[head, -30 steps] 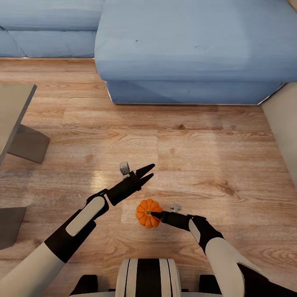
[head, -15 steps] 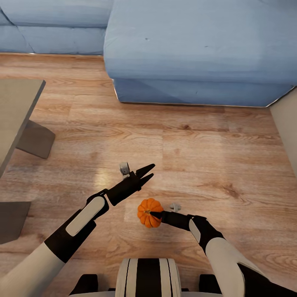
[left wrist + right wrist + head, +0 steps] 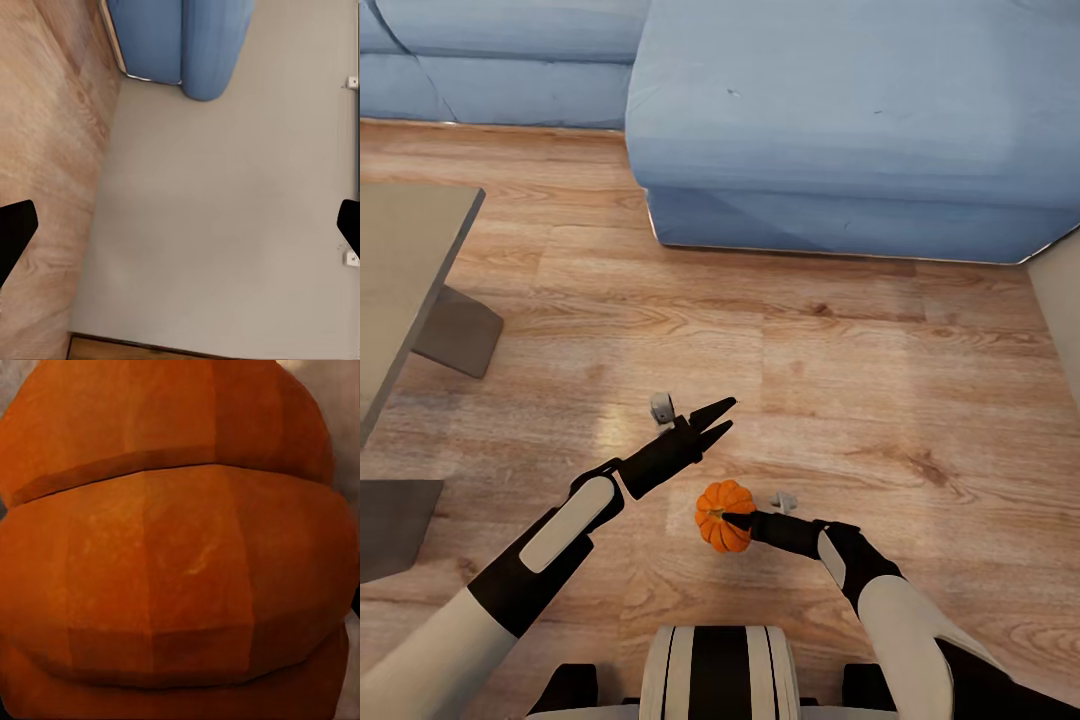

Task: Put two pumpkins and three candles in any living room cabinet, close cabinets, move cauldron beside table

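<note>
Low over the floor, right hand (image 3: 732, 520) grips pumpkin (image 3: 720, 510) from its right; left hand (image 3: 715, 419) nearby, spread, empty.

- Arms: white lower shells, black joint sections, grey-white oval panel on left forearm (image 3: 568, 523).
- Grippers: black, tapered pointed fingers; small grey block beside each wrist.
- Trunk (image 3: 718, 670): white with black vertical stripes.
</note>
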